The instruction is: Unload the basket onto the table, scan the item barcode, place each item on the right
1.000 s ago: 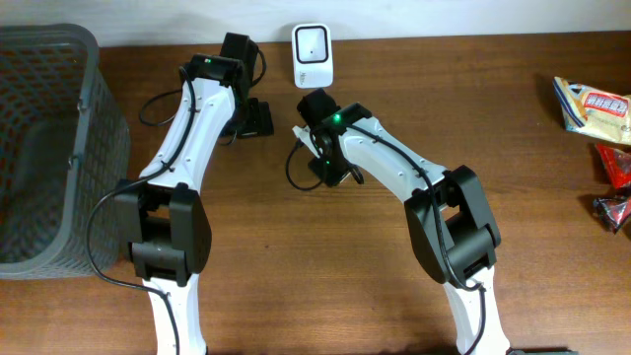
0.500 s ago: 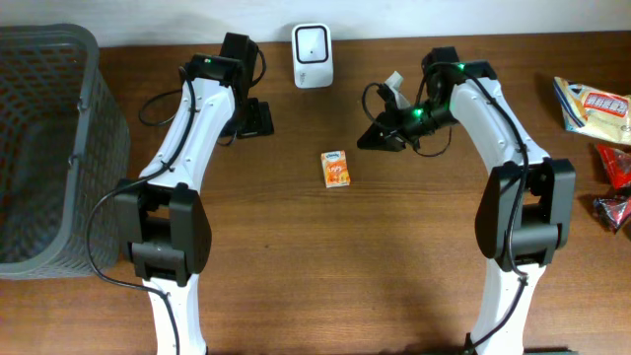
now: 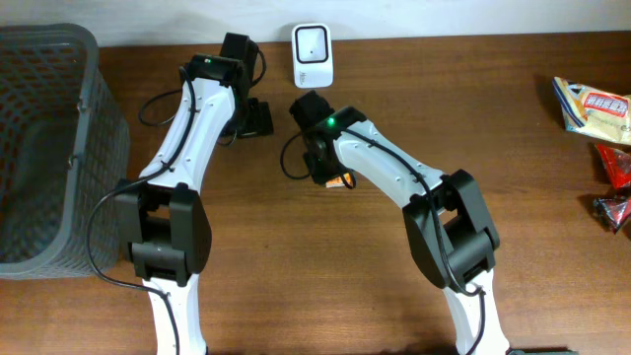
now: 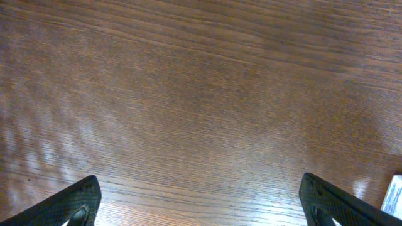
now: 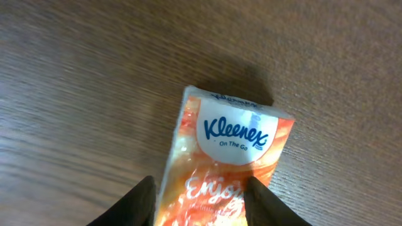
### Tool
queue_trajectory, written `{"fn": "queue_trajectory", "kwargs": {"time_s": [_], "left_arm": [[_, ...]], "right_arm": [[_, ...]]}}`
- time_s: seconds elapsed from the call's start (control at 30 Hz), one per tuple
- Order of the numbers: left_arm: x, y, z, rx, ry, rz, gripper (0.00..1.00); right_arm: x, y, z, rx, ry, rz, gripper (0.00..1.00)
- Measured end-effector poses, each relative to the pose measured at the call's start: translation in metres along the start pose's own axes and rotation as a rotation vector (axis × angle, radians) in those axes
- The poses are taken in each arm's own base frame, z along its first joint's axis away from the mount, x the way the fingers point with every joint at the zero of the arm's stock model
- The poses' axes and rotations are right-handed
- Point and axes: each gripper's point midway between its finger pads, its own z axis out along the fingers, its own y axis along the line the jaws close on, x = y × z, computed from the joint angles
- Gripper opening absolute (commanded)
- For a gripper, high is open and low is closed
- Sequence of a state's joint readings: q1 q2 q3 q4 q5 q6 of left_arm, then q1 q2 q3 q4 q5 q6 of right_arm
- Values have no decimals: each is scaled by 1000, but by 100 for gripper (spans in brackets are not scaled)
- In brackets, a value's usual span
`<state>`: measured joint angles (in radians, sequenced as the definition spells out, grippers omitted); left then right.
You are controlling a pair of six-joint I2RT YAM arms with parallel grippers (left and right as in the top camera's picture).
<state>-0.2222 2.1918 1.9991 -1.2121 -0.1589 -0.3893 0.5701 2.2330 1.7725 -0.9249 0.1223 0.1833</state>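
On the counter (image 3: 552, 247), the right claw (image 5: 200, 191) has a finger on each side of the tissue pack (image 5: 229, 135), which lies flat near the white scanner (image 3: 313, 55). I cannot tell if it squeezes.

It should pinch the pack snug, lift it, and show its stripes to the scanner.

The left claw (image 4: 201, 204) is spread wide and holds nothing.

The grey basket (image 3: 99, 128) — nothing shows inside.

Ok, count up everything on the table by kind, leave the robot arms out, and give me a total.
Basket: 1
Barcode scanner: 1
Kleenex tissue pack: 1
Snack packets: 3 (cream, red, dark, all at the right edge)
Total: 6
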Motion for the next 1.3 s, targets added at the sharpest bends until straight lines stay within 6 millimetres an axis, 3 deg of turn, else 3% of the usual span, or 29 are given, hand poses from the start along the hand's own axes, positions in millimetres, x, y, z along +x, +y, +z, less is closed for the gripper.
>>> {"fn": "queue_trajectory", "kwargs": {"time_s": [0.07, 0.17, 0.27, 0.33, 0.37, 0.47, 0.6, 0.67, 0.77, 0.83, 0.87, 0.9, 0.93, 1.0, 1.07, 1.1, 1.13, 1.2, 1.3], "left_arm": [[0, 0, 0, 0, 0, 0, 99], [0, 0, 0, 0, 0, 0, 99], [0, 0, 0, 0, 0, 0, 99], [0, 0, 0, 0, 1, 0, 99], [0, 0, 0, 0, 0, 0, 99], [0, 0, 0, 0, 0, 0, 99], [0, 0, 0, 0, 0, 0, 99], [0, 0, 0, 0, 0, 0, 99], [0, 0, 0, 0, 1, 0, 99], [0, 0, 0, 0, 0, 0, 99], [0, 0, 0, 0, 0, 0, 99], [0, 0, 0, 0, 0, 0, 99], [0, 0, 0, 0, 0, 0, 99], [0, 0, 0, -1, 1, 0, 99], [0, 0, 0, -1, 0, 0, 99], [0, 0, 0, -1, 0, 0, 99], [0, 0, 0, -1, 1, 0, 99], [0, 0, 0, -3, 0, 0, 99], [0, 1, 0, -3, -1, 0, 99]], "right_arm": [[1, -1, 7, 14, 5, 26, 4], [2, -2, 7, 15, 9, 68, 4], [20, -27, -6, -30, 131, 155, 4], [2, -33, -33, -246, 111, 215, 4], [-6, -31, -55, -464, 93, 239, 4], [-3, -19, -76, -811, 94, 249, 4], [20, -14, -51, -946, 134, 294, 4], [37, -44, -24, -923, 161, 428, 4], [89, -126, 16, -716, 264, 684, 20], [107, -150, 14, -634, 328, 744, 26], [114, -171, 13, -542, 346, 757, 34], [122, -176, 3, -511, 399, 758, 47], [112, -182, -9, -500, 378, 719, 60], [99, -173, -28, -533, 357, 611, 70], [82, -133, -33, -547, 337, 438, 99], [69, -103, -30, -538, 307, 329, 99], [66, -94, -29, -537, 298, 303, 96], [59, -88, -21, -450, 289, 312, 37], [59, -89, -17, -408, 293, 337, 37]]}}
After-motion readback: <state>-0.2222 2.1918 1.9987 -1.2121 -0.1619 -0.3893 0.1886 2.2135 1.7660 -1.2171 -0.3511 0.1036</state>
